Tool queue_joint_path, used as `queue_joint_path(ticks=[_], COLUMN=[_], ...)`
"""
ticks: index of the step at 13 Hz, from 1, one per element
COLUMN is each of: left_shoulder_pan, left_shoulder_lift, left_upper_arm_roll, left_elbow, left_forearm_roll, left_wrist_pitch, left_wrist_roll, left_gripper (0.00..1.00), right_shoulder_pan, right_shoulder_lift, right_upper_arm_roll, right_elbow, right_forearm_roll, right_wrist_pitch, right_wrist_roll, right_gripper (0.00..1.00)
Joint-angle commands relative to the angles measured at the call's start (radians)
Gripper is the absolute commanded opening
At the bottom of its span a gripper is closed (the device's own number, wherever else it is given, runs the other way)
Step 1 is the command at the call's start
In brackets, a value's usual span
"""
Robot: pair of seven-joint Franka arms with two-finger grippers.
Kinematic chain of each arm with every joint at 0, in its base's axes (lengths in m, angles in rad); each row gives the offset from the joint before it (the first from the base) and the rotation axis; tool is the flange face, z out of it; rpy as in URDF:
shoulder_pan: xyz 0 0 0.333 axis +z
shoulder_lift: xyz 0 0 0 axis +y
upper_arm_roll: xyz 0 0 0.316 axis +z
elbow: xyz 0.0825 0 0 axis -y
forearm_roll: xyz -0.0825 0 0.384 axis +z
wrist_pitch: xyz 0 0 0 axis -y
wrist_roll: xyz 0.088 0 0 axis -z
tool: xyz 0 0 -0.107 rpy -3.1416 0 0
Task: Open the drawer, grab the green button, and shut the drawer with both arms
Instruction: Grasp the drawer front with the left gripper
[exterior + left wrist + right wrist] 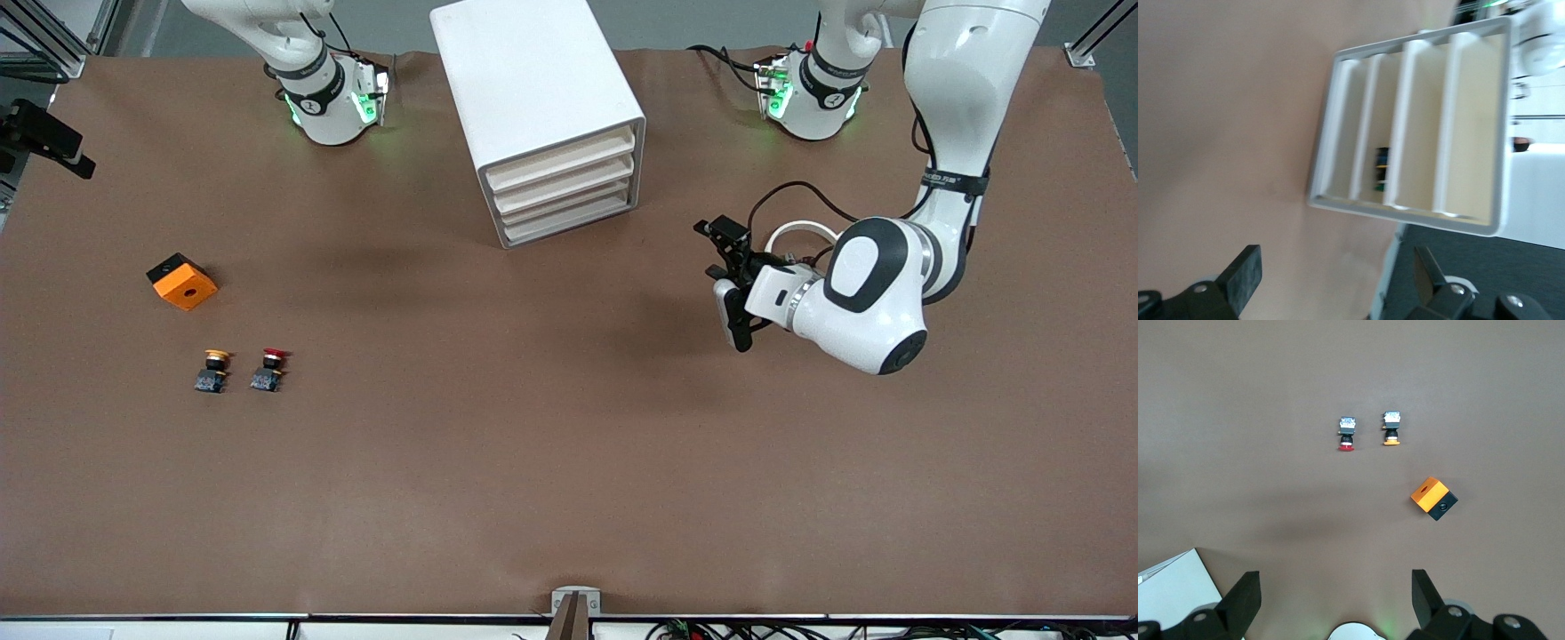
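Standing at upper centre of the front view, the boxy white cabinet (540,98) shows four shallow cream-fronted drawers (562,184), all pushed in, on the matte brown surface (569,462). At centre right the left gripper (727,277) hangs over bare surface, empty, black fingers spread. At centre left lie an orange-and-black block (182,282), a yellow-capped button (213,370) and a red-capped button (268,369).

The left wrist view frames the cabinet's smooth plastic front; something small, dark and blurred, perhaps the green button (1382,167), sits in one slot.

The right wrist view shows the right gripper (1336,600) waiting high over the surface, wide apart and empty.
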State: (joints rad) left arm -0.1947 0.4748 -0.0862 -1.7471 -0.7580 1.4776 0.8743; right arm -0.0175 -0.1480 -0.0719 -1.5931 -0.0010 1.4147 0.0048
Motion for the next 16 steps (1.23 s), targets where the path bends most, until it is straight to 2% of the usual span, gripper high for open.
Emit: queue_joint_path(ticks=[1, 3, 6, 9, 12, 16], left_shoulder_pan=[0.003, -0.017, -0.028, -0.097, -0.152, -0.157], left_shoulder_lift=[-0.015, 0.005, 0.073, 0.117, 0.131, 0.173], left_upper_arm_roll=[-0.015, -0.017, -0.055, -0.056, -0.056, -0.055], left_elbow=[-0.054, -0.066, -0.062, -0.06, -0.057, -0.066], left_forearm_roll=[-0.066, -0.084, -0.184, -0.221, -0.27, -0.238], left_wrist_pitch=[-0.01, -0.01, 0.001, 0.087, 0.104, 0.046], left_wrist_roll=[0.058, 0.055, 0.055, 0.058, 0.06, 0.112], left_gripper=[1.0, 1.0, 1.0, 1.0, 1.0, 1.0], right_shoulder_pan=[0.002, 0.001, 0.001, 0.002, 0.004, 0.004], right_shoulder_lift=[-0.018, -0.018, -0.018, -0.018, -0.018, 0.008], right_upper_arm_roll=[0.001, 0.001, 0.001, 0.001, 0.001, 0.001], right_elbow=[-0.016, -0.016, -0.016, -0.016, -0.013, -0.004], right_forearm_roll=[-0.005, -0.005, -0.005, -0.005, -0.005, -0.007], right_wrist_pitch=[-0.003, -0.003, -0.003, -0.003, 0.0, -0.003], right_wrist_roll=[-0.008, -0.008, -0.006, -0.008, -0.006, 0.006], right_gripper=[1.0, 1.0, 1.0, 1.0, 1.0, 1.0])
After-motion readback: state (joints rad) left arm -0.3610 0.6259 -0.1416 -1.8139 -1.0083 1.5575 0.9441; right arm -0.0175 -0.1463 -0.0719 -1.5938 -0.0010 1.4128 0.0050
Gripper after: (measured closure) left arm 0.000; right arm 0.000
